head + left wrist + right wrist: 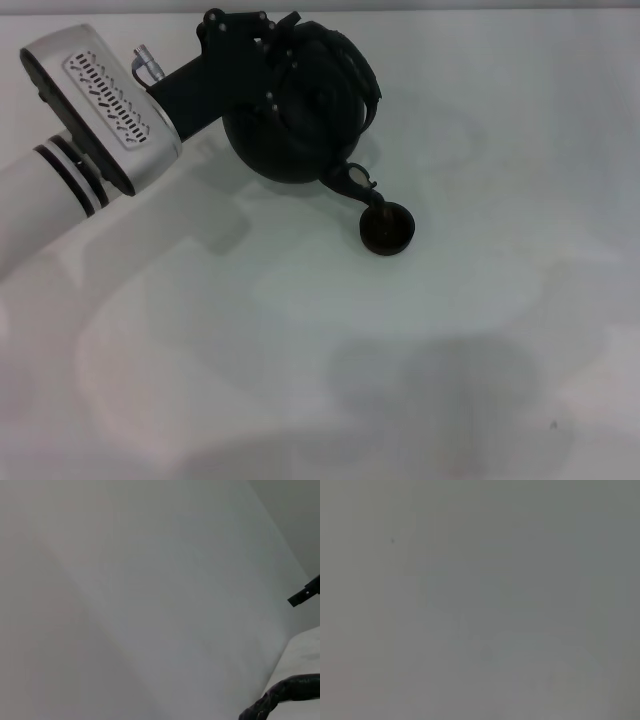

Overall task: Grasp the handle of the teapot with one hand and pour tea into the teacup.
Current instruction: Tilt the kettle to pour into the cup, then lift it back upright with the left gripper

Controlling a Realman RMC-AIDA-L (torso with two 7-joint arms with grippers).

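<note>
In the head view the matte black teapot (290, 135) hangs tilted at the back of the white table (470, 330). Its short spout (355, 182) points down over the small dark teacup (388, 229), which stands on the table just in front and to the right of the pot. My left gripper (285, 50) reaches in from the left and is shut on the arched handle (352, 70) at the pot's top. A piece of the wrapped handle also shows in the left wrist view (290, 690). My right gripper is out of view.
My silver and white left forearm (90, 130) crosses the back left of the table. The right wrist view shows only the plain pale surface (480, 600).
</note>
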